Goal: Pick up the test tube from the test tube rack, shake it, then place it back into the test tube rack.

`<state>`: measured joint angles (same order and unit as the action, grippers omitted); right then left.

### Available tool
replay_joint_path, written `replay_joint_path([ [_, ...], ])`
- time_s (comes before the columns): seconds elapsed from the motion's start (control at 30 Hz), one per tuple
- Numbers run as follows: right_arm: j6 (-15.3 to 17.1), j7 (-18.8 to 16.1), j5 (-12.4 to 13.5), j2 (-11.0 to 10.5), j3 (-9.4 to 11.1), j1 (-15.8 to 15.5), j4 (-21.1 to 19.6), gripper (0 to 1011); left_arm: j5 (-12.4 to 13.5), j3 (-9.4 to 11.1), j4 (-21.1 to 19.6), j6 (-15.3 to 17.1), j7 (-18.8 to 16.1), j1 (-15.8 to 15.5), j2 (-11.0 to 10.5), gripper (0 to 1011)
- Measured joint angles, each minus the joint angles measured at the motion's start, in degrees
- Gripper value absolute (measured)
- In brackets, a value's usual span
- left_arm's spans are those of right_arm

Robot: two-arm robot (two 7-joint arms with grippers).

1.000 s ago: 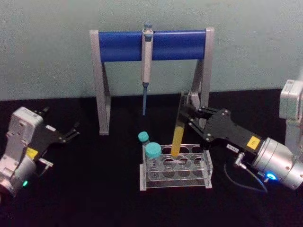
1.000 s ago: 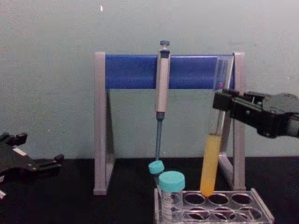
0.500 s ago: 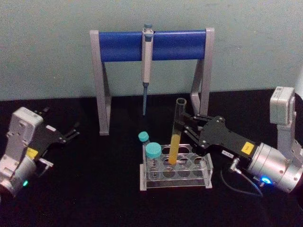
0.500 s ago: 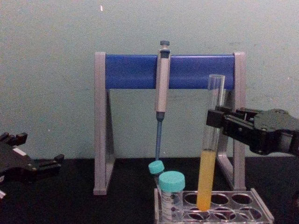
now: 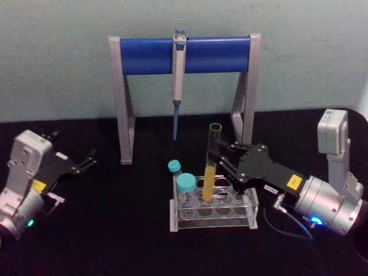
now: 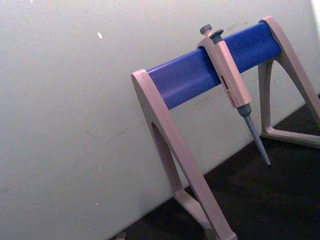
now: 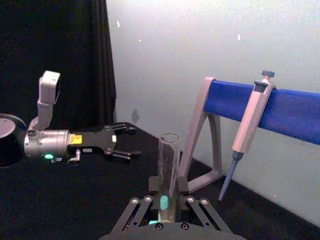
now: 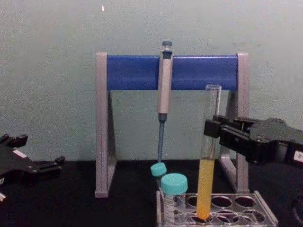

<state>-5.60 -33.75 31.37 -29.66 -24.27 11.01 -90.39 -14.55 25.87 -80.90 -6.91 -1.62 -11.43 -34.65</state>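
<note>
Head view: the right gripper [image 5: 218,161] reaches in from the right with its fingers pressed on the test tube [image 5: 210,164] at about mid-height; the tube leans slightly, its mouth tipped away from the robot, and its round, yellow-filled end is just over a hole of the test tube rack [image 5: 214,223], next to two teal-capped tubes [image 5: 185,184]; the left gripper [image 5: 86,161] is parked well apart at the left, fingers spread and holding nothing.

Left wrist view: the pipette stand [image 6: 195,75] and the hanging pipette [image 6: 227,75] are seen against the wall; nothing of the task is in reach of that arm.

Right wrist view: the clear upper part of the tube [image 7: 168,165] rises from between the right gripper's pads, pinched on both sides; the left gripper [image 7: 122,142] shows far off, jaws apart.

Chest view: the tube [image 8: 208,156] stands nearly upright, clamped above the liquid line; its lower end is just over the rack's top plate [image 8: 265,215].

Judgement: the tube is held over the rack but not yet seated; if this is the return, only lowering the tube into the hole, opening the fingers and drawing the arm back are left; whether the shake is done, these pictures cannot tell.
</note>
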Motion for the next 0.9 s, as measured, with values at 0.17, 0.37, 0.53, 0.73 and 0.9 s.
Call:
replay_joint_path([
  [0.17, -0.2, 0.1, -0.1, 0.5, -0.1, 0.1, 0.8, 221, 0.0, 0.0, 0.0, 0.0, 0.0, 0.0, 0.0, 1001],
  [0.37, -0.4, 0.1, -0.5, 1.0, -0.4, 0.5, 2.0, 221, 0.0, 0.0, 0.0, 0.0, 0.0, 0.0, 0.0, 1001],
  [0.53, -0.3, 0.0, -0.8, 1.4, -0.7, 0.7, 2.9, 221, 0.0, 0.0, 0.0, 0.0, 0.0, 0.0, 0.0, 1001],
  [0.73, -0.3, 0.0, -1.0, 1.7, -0.9, 0.8, 3.6, 221, 0.0, 0.0, 0.0, 0.0, 0.0, 0.0, 0.0, 1001],
  [0.9, -0.1, 0.0, -1.4, 2.1, -1.2, 0.9, 4.2, 221, 0.0, 0.0, 0.0, 0.0, 0.0, 0.0, 0.0, 1001],
])
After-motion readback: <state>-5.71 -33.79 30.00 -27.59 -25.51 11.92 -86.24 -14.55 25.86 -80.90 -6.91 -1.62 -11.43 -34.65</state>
